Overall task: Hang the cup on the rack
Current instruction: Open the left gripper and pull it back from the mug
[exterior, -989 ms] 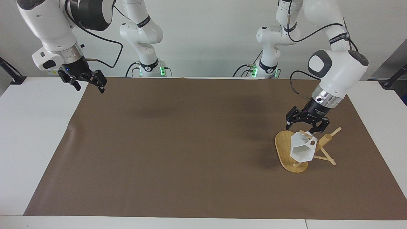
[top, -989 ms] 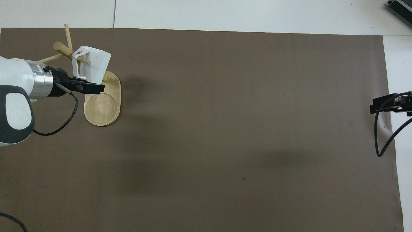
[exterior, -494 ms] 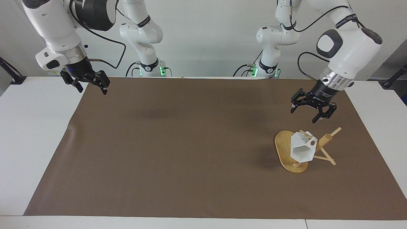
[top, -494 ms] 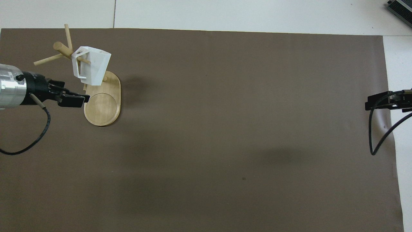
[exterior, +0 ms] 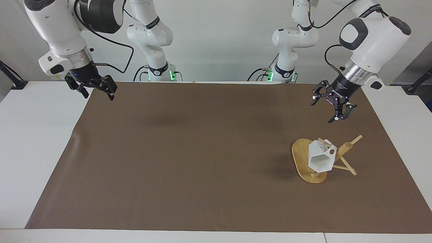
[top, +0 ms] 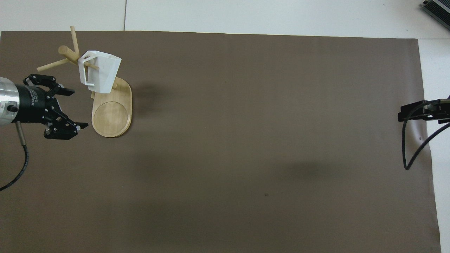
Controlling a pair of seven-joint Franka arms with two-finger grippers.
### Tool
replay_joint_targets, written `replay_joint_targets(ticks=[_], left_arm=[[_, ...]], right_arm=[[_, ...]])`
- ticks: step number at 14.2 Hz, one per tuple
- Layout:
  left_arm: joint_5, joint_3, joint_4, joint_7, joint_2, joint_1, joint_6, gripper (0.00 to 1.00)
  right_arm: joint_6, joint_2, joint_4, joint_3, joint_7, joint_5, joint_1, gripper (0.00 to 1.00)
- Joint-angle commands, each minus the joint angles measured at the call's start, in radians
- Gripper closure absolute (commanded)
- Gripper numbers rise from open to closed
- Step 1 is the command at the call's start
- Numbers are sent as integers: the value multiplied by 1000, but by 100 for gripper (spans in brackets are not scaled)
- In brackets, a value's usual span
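The white faceted cup hangs by its handle on a peg of the bamboo rack, mouth tilted sideways, with nothing holding it. The rack stands toward the left arm's end of the table, and its post leans among thin crossing pegs. My left gripper hovers open and empty above the mat, beside the rack and apart from the cup. My right gripper waits open and empty over the mat's edge at the right arm's end.
A brown mat covers most of the white table. Black stands sit at the table's two ends. A dark device lies at the table's corner farthest from the robots.
My left gripper has risen off the cup, drawn back from the rack and turned its wrist. The cup stays hanging on the peg. The right gripper has shifted only slightly.
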Motion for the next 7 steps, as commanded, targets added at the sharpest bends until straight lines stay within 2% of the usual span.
replay_joint_targets(ticks=[1, 3, 7], left_arm=[[28, 1, 27, 273, -9, -4, -81, 0], [85, -5, 58, 455, -4, -9, -132, 0], [106, -11, 93, 798, 1, -10, -187, 0]], right_arm=[[-4, -13, -14, 1, -23, 19, -9, 0], [-4, -13, -14, 1, -23, 19, -9, 0], [-2, -11, -14, 1, -23, 19, -9, 0]])
